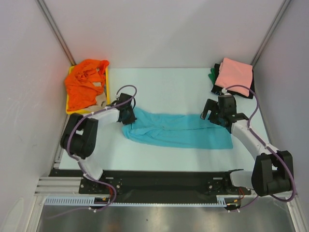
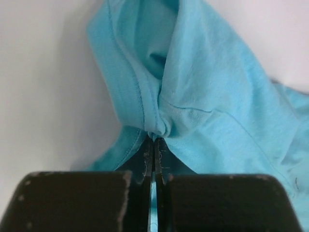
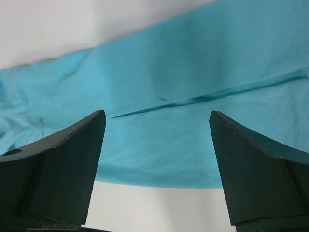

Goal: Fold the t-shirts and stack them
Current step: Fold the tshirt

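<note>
Left gripper [image 2: 153, 145] pinching turquoise t-shirt [image 2: 212, 96], right gripper [image 3: 157, 116] spread over it

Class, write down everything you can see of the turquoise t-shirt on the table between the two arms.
The turquoise t-shirt is soft plain cloth, folded into a long band lying across the table. A fold edge runs along it. Its left end is bunched and pinched in the shut left gripper. The open right gripper stands over its right end; contact there is unclear.
</note>
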Controlling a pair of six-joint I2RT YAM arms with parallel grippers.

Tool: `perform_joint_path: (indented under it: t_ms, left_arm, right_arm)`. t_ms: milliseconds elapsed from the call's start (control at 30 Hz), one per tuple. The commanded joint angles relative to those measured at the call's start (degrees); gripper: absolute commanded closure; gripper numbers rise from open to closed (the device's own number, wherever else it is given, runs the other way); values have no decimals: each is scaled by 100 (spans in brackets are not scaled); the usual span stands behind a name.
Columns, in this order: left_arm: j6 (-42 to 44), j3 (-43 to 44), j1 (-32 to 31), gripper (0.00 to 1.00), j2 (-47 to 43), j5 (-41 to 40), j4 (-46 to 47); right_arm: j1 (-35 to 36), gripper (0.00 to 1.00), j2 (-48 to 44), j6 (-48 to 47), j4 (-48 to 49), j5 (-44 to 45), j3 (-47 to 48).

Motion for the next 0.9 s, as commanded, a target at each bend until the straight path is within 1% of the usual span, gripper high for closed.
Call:
perform_joint_path:
  t_ms: [0, 67, 100, 133, 167, 200, 233, 267, 300, 333, 367, 400, 433, 467, 500, 533, 567, 600, 667, 700, 767, 800, 867]
  left_arm:
    - [448, 1237, 104, 100, 885, -188, -246]
    - [642, 1979, 140, 100, 1309, -197, -450]
    - [817, 2878, 166, 100, 1555, -232, -799]
    - [915, 3392, 193, 100, 2166, -241, -994]
    - [1029, 3963, 219, 100, 2512, -232, -1187]
    - [1169, 5248, 280, 100, 2872, -250, -1624]
    - [1214, 5948, 315, 100, 3755, -206, -1811]
    - [1267, 7417, 359, 100, 4181, 168, -1935]
    - [1285, 8197, 455, 100, 4707, 494, -2066]
    - [1250, 8944, 509, 99, 5461, 941, -2085]
    - [1171, 9552, 553, 91, 5756, 1337, -2016]
    - [936, 10089, 640, 77, 5837, 2011, -1711]
    - [837, 9964, 658, 48, 5751, 2140, -1490]
    - [793, 9606, 676, 45, 5167, 2202, -1209]
    - [793, 8480, 676, 38, 4796, 2185, -502]
    - [819, 7903, 676, 18, 4365, 2089, -199]
    - [854, 7471, 676, 8, 4048, 1949, -13]
    - [941, 7049, 694, 0, 3584, 1834, -37]
    - [1012, 7071, 746, 0, 3378, 1693, -370]
    - [1021, 7254, 834, 0, 3255, 1667, -815]
    - [986, 7413, 922, 0, 3123, 1527, -1283]
    - [942, 7431, 1018, 0, 3026, 1456, -1634]
    - [907, 7318, 1098, 0, 2657, 1333, -1812]
  right_arm:
    - [70, 7, -276, -17, -33, -90, 11]
    - [105, 8, -329, 1, -51, -99, 37]
    - [131, 8, -355, 1, -138, -99, 46]
    - [149, 8, -408, 1, -183, -90, 72]
    - [175, 8, -434, 1, -253, -99, 98]
    - [219, 8, -470, 1, -358, -99, 116]
    - [272, 8, -592, 18, -394, -99, 108]
    - [324, 8, -636, 45, -420, -90, 107]
    - [377, 8, -706, 62, -464, -99, 81]
    - [517, 8, -820, 80, -464, -99, 55]
    - [588, 8, -856, 89, -438, -82, 20]
    - [667, 7, -874, 80, -464, -29, -15]
    - [763, 7, -892, 89, -499, -3, -42]
    - [799, 7, -918, 80, -526, 32, -42]
    - [834, 7, -927, 63, -587, 102, -51]
    - [852, 7, -962, 63, -605, 155, -103]
    - [905, 7, -1014, 71, -614, 182, -130]
    - [949, 7, -1041, 71, -588, 208, -165]
    - [1167, 7, -1085, 106, -605, 357, -270]
    - [1273, 7, -1059, 124, -648, 419, -297]
    - [1502, 7, -998, 194, -736, 621, -314]
    - [1799, 7, -936, 212, -824, 830, -314]
    - [2116, 7, -866, 300, -895, 1069, -349]
